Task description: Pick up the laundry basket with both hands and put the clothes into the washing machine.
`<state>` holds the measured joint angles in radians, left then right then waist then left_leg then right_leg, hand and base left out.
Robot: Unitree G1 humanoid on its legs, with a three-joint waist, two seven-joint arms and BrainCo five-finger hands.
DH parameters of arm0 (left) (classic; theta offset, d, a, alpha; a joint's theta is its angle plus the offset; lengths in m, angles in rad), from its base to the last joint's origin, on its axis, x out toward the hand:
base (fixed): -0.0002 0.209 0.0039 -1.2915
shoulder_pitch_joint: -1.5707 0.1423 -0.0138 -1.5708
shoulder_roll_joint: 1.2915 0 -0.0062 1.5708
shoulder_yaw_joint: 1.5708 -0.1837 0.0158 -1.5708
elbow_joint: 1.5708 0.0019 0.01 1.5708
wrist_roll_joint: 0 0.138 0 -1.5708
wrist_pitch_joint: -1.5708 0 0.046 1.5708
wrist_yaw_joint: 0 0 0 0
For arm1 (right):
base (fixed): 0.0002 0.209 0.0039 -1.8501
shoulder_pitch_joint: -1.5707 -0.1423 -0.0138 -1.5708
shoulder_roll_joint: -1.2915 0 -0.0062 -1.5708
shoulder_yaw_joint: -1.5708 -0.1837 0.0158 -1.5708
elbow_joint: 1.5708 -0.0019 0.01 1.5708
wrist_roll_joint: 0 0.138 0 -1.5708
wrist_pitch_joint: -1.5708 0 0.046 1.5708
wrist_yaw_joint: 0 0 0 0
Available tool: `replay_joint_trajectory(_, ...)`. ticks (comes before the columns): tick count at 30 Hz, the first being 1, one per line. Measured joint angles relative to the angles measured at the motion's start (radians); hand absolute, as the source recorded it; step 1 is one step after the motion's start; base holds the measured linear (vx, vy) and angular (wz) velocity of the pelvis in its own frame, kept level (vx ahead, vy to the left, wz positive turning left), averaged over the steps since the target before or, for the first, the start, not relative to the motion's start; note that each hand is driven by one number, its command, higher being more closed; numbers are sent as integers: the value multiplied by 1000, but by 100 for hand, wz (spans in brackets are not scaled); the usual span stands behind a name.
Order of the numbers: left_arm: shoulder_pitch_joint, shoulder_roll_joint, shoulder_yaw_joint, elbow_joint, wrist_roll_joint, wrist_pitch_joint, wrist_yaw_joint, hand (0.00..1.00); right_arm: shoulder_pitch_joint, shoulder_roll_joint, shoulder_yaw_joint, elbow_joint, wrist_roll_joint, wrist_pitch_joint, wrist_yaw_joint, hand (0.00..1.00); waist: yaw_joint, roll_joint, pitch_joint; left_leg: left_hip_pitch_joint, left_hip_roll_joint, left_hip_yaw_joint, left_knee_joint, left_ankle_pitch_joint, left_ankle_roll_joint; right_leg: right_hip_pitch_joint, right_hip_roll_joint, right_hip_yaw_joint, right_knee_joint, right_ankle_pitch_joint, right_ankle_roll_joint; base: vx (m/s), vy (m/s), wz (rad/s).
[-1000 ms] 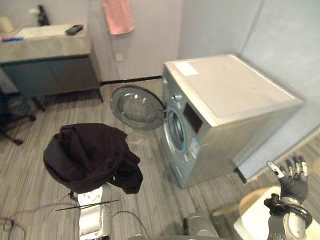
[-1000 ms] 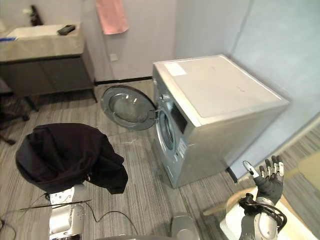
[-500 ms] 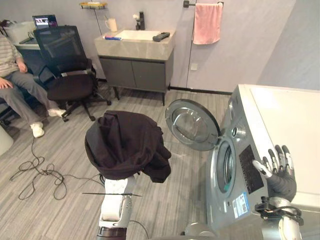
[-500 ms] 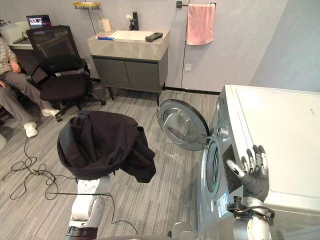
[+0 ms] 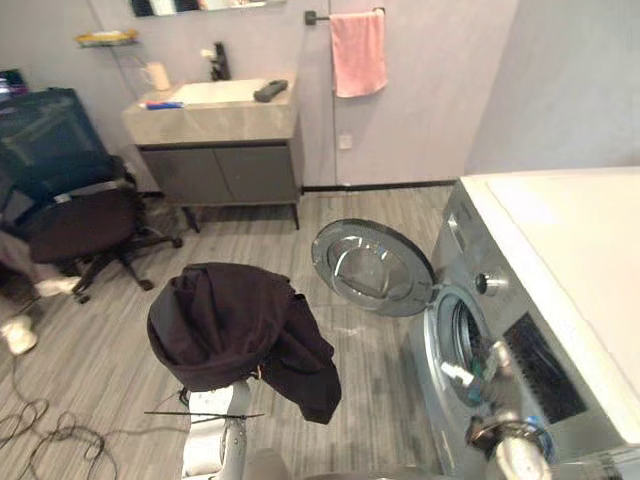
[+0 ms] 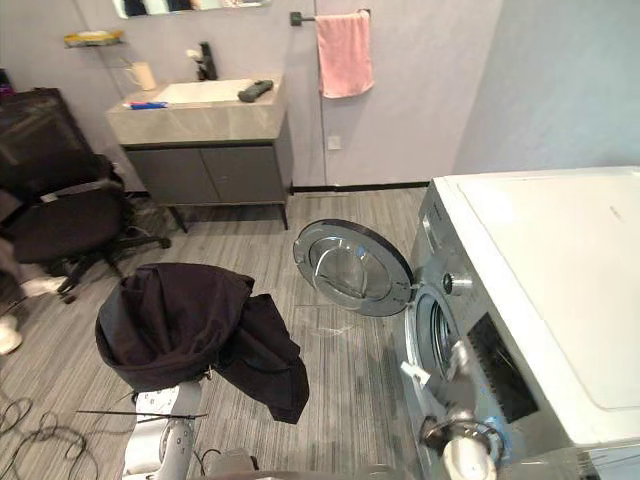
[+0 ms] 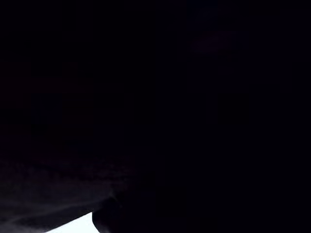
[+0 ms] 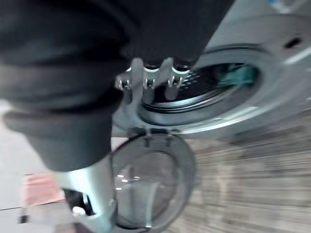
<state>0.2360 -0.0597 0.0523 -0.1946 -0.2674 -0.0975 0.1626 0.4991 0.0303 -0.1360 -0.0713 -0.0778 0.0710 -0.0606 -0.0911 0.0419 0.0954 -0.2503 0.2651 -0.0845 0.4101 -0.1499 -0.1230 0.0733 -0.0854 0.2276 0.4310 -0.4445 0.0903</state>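
- The grey plank floor (image 5: 120,360) runs from the robot out to the back wall.
- Close on the right stands the washing machine (image 6: 530,290), a silver box with a pale flat top. Its far side is cut off by the edge of the head views.
- Its round door (image 5: 370,265) hangs wide open over the floor, leaving the drum opening (image 8: 209,92) uncovered.
- Farther off on the left is a dark office chair (image 5: 70,205), with a person's shoe (image 5: 15,333) at the edge of the view beside it.
- Against the back wall stands a grey sink cabinet (image 5: 215,165) with a cup (image 5: 155,75) on its counter. A pink towel (image 5: 358,52) hangs from a rail to its right.
- The clothes (image 5: 235,335), one black heap, are draped over the end of the level left arm (image 5: 215,445). They hang left of the machine, apart from the door and outside the drum.
- The right hand (image 5: 490,372) is held just in front of the drum opening and carries nothing. Its fingers (image 8: 148,80) point at the drum and look straight, with the thumb out to the side.
- The left hand is buried under the clothes, and its wrist view looks into dark cloth. Whether it is open or closed cannot be told.
- The right hand is smeared in the head views, so its pose is read loosely.
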Motion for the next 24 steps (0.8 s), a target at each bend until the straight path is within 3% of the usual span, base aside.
replay_joint_trajectory(1,13,-7,0,-1,0,1,1,100,1,1,1,26,-41,3,1,0,6,-1,-8,5,-10,15,33,33,-57,-3,-15,34,4,-15,18,375,579,-139)
replay_joint_trajectory(2,27,-5,10,-1,1,1,3,100,11,12,2,52,-90,8,1,0,9,-8,-7,-6,-23,46,87,-8,-53,-2,-43,61,-8,-17,24,357,540,-94)
replay_joint_trajectory(3,31,-7,18,-3,2,2,16,100,48,30,35,62,-183,14,2,0,-5,-42,-20,-51,-44,95,205,-84,-23,-10,-94,84,-30,19,63,350,529,-73)
replay_joint_trajectory(5,32,7,21,-10,1,2,19,100,77,56,48,95,-280,15,2,0,6,-68,-15,-50,-40,181,280,-153,-5,-63,-121,117,17,65,89,314,528,-99)
replay_joint_trajectory(6,35,16,21,-10,0,4,20,100,76,65,48,111,-307,16,1,0,9,-72,-15,-36,-37,214,285,-168,6,-92,-122,127,60,88,84,284,476,-147)
replay_joint_trajectory(8,60,50,20,-11,-9,4,21,100,68,88,49,179,-378,16,0,0,19,-93,11,85,-30,354,237,-190,40,-229,-123,130,297,207,49,219,349,-155)
replay_joint_trajectory(9,80,56,20,-11,-10,5,21,100,63,87,45,239,-399,18,-1,0,16,-87,21,168,-26,435,198,-198,52,-289,-126,78,399,267,21,134,273,-177)
replay_joint_trajectory(10,97,62,24,-10,-17,4,21,100,43,87,23,300,-404,17,-6,0,4,-82,25,252,-23,535,136,-201,53,-352,-160,-78,459,328,-70,107,247,-151)
replay_joint_trajectory(12,98,65,25,-4,-35,5,20,100,16,71,8,343,-407,18,-2,0,-9,-74,26,303,-21,596,91,-207,45,-368,-219,-216,456,357,-115,56,126,-126)
replay_joint_trajectory(13,96,69,27,3,-50,2,18,100,-24,52,-15,409,-403,15,-1,0,-7,-73,23,342,-5,676,57,-216,40,-392,-262,-375,455,308,-124,88,88,-163)
replay_joint_trajectory(15,83,76,22,44,-73,-1,11,100,-85,37,-54,504,-396,13,0,0,-9,-72,23,358,1,739,36,-227,25,-418,-271,-554,430,249,-86,101,28,-153)
replay_joint_trajectory(16,55,83,13,98,-85,4,5,100,-130,24,-88,575,-382,11,-1,0,-9,-73,22,361,-1,787,18,-222,16,-430,-271,-670,397,216,-84,183,-28,-130)
replay_joint_trajectory(17,13,80,-1,174,-99,16,-10,100,-196,-4,-137,688,-363,18,-2,0,-9,-68,21,361,-7,838,0,-215,5,-429,-284,-851,344,171,-126,284,-50,-145)
replay_joint_trajectory(18,-24,69,-22,243,-110,29,-25,100,-247,-32,-165,790,-352,29,-3,0,-5,-67,11,371,-17,870,-23,-204,-16,-393,-290,-1007,290,127,-200,274,-39,-127)
replay_joint_trajectory(19,-42,61,-23,274,-112,38,-31,100,-266,-47,-172,819,-342,33,-4,0,-3,-44,22,383,-17,862,-44,-201,-20,-388,-281,-1025,283,130,-209,308,-41,-98)
replay_joint_trajectory(20,-57,30,-45,316,-112,55,-37,100,-271,-71,-187,834,-320,40,-7,0,-15,0,27,405,-29,827,-86,-174,-34,-372,-258,-1034,270,127,-209,328,-56,-47)
replay_joint_trajectory(21,-84,-3,-86,352,-112,65,-59,100,-257,-89,-203,841,-295,58,-12,0,-31,12,34,438,-41,792,-75,-121,-6,-353,-304,-1026,348,120,-227,321,-75,-8)
replay_joint_trajectory(22,-95,-5,-112,366,-109,65,-69,100,-245,-88,-207,840,-273,56,-17,0,-49,-10,52,447,-45,781,-19,-98,0,-362,-339,-1040,432,110,-216,322,-165,-49)
replay_joint_trajectory(23,-88,7,-121,366,-103,64,-87,100,-246,-78,-203,823,-236,54,-30,0,-24,55,43,441,75,786,200,-98,1,-340,-223,-1085,365,97,-195,273,-322,-130)
replay_joint_trajectory(24,-85,21,-115,364,-102,54,-96,100,-220,-60,-187,761,-218,53,-38,0,5,64,60,368,230,755,515,-10,99,-261,-67,-1135,143,65,-278,290,-372,-190)
